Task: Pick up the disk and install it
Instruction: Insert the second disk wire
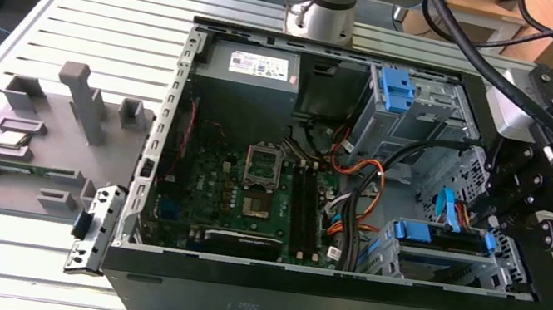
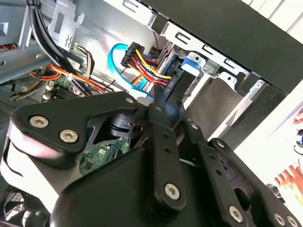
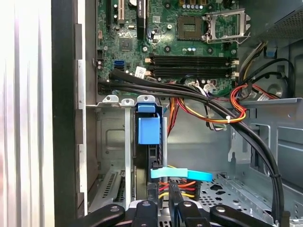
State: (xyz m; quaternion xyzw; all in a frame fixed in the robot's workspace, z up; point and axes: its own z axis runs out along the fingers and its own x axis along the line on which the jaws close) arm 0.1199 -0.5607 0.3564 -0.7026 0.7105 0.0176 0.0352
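In the exterior view the arm's black hand hangs over the open black computer tower lying on the ribbed metal tabletop, just above the silver drive cage at the case's front corner on the exterior view's right. The disk, a flat drive with blue plastic bracket rails, sits down inside that cage, seen edge-on in the first wrist view with its blue tab uppermost. In both wrist views the slim black fingers stand close together beside the blue ribbon cable and clamp nothing.
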